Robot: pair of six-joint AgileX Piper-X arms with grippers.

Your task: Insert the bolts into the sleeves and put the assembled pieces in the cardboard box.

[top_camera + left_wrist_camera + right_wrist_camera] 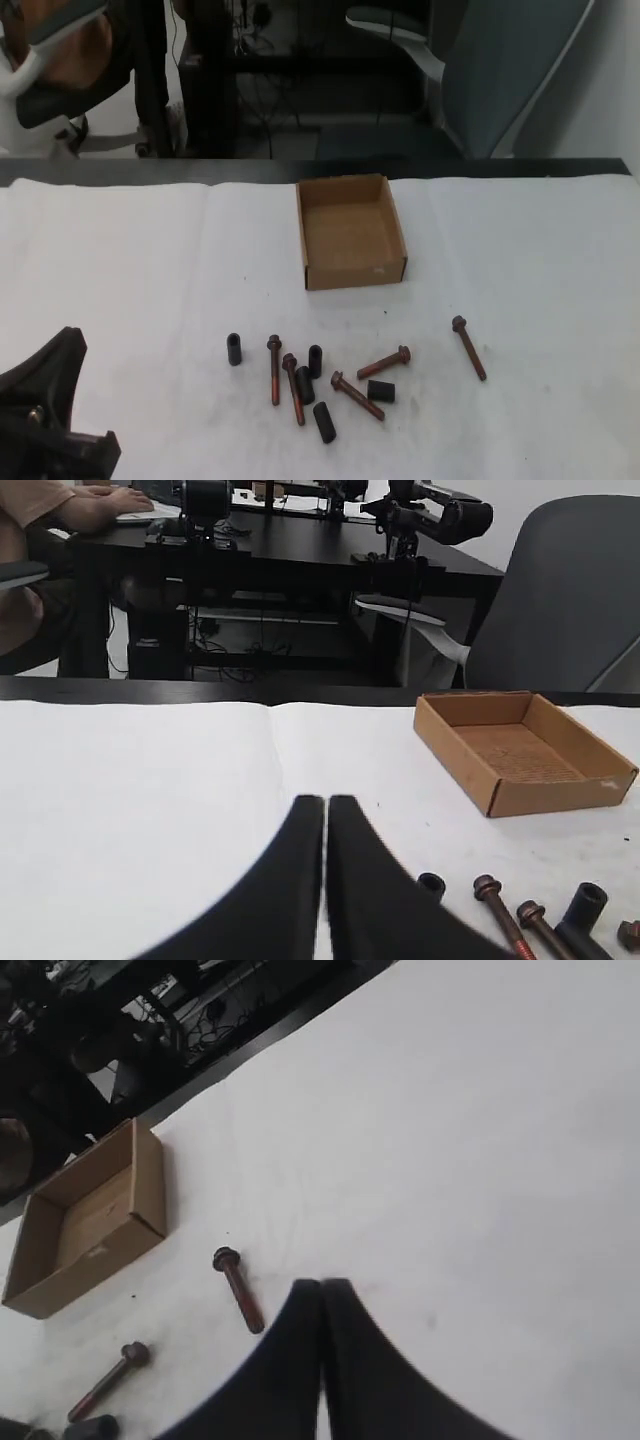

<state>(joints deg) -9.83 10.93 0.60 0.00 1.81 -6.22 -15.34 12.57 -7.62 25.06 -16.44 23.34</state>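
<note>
My left gripper [326, 802] has its two black fingers pressed together with nothing between them. It sits low over the white cloth [120, 280] on the left side of the bench, and the left arm [45, 425] shows as a dark mass at the near left corner. My right gripper [322, 1285] is likewise closed tip to tip on nothing, above bare cloth on the right side.

The cardboard box [355, 272] stands open-topped near the middle of the bench, farther from me than the parts. The bolts and sleeves lie loose on the cloth in front of it, none of them joined.

The leftmost sleeve [234, 348] sits a little apart at the left end of the cluster. Right of it lie the first bolt [274, 368] and the second bolt [293, 388], with the middle sleeve [305, 384] just beside the second and the upper sleeve [315, 360] just beyond it. The nearest sleeve [324, 421] lies closest to me. Farther right, the slanted bolt [357, 395] and the angled bolt [384, 362] flank the right sleeve [380, 390]. The lone bolt [468, 347] lies well apart to the right, near my right gripper.
</note>
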